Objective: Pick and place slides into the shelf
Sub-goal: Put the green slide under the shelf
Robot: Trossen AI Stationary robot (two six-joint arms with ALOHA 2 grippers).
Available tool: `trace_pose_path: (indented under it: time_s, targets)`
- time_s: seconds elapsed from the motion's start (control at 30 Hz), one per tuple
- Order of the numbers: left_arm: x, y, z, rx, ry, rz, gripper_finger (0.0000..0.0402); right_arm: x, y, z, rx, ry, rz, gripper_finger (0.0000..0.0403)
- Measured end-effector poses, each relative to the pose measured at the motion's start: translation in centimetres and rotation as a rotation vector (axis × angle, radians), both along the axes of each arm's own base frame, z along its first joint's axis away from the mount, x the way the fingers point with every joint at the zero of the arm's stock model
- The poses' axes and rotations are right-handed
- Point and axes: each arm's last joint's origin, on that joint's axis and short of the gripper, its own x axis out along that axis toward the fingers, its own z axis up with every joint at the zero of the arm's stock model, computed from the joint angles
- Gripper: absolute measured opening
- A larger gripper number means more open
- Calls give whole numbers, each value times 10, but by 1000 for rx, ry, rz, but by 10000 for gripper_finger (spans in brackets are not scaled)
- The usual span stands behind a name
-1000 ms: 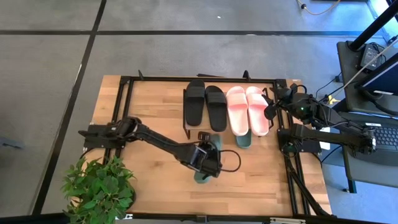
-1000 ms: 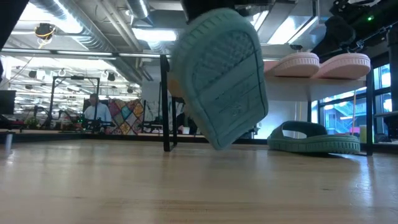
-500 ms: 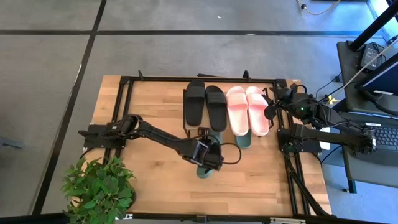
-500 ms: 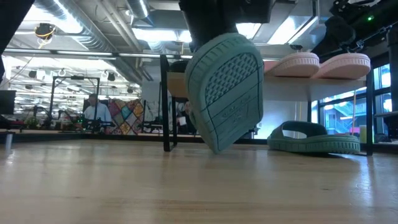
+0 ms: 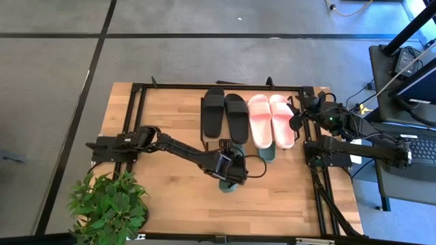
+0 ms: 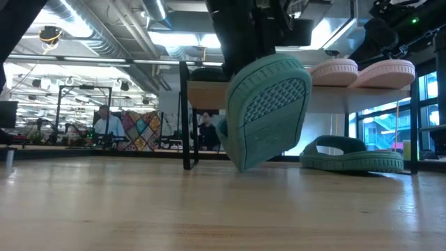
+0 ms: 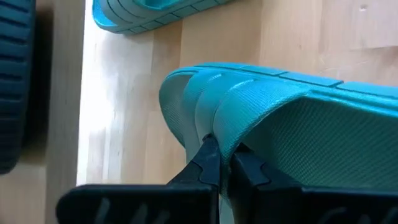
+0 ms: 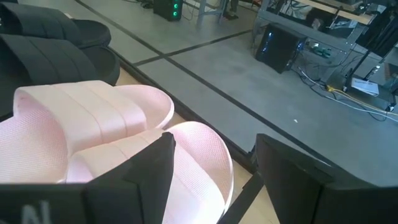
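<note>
Teal-green ribbed sandal point(image 6: 268, 111) tilted sole-outward just above the table point(image 5: 170, 197), near its mate point(image 6: 352, 157) below the shelf point(image 5: 204, 122), strap pinched tight in left gripper point(image 5: 230, 171) on low outstretched arm; right gripper point(image 8: 211, 177) parted beside pink sandals point(image 8: 112, 134).

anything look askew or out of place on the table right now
One green slide hangs tilted, sole showing, pinched by its strap in the left gripper. Its mate lies flat on the table under the pink slides.
</note>
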Motion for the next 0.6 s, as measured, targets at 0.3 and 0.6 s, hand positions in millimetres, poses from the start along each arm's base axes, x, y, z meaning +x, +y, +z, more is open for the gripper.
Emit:
trace_pose_path:
  time_s: [0.3, 0.6]
  targets:
    - [5, 6, -6, 28, -30, 17, 3, 0, 0, 0, 0, 0, 0, 225]
    - [0, 9, -6, 68, -4, 54, 3, 0, 0, 0, -1, 1, 1, 225]
